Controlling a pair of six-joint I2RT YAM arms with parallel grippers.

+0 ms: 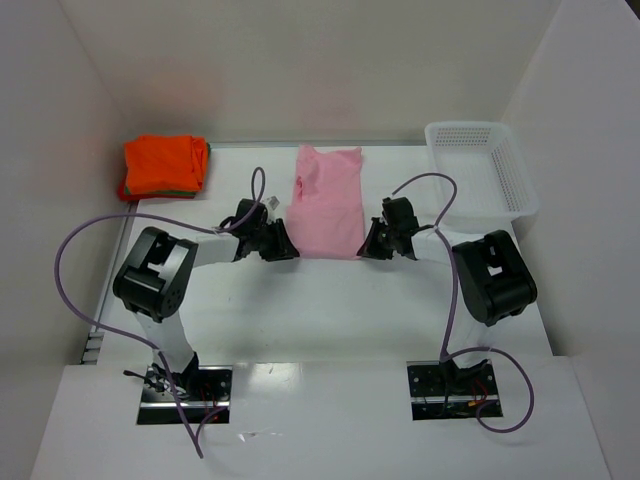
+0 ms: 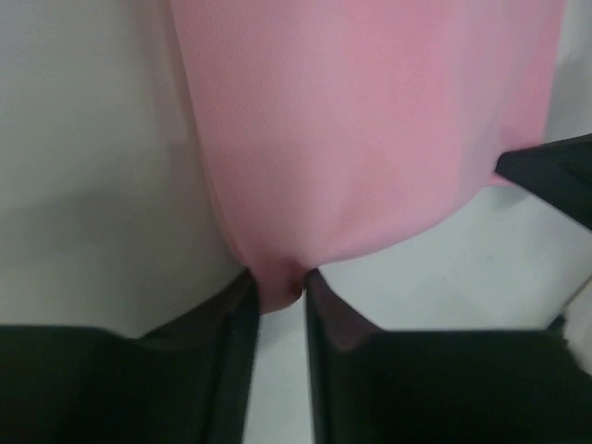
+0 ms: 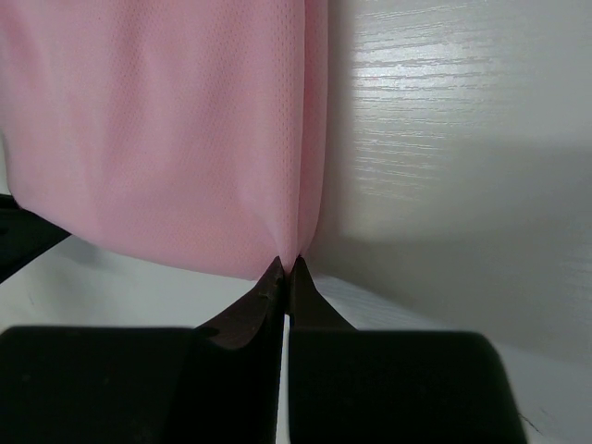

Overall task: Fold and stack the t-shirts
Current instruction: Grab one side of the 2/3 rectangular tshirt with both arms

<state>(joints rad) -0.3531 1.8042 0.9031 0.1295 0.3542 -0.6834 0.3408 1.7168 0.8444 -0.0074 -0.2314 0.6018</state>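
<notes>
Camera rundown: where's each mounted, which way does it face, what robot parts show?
Top external: above and behind the bases, facing down at the table; shows left arm, right arm, pink t-shirt, orange t-shirt, basket.
Left wrist: on the left arm, facing forward past the left gripper, which pinches a near corner of the pink t-shirt.
Right wrist: likewise; right gripper pinches the other near corner.
Shared: all three see the pink t-shirt.
</notes>
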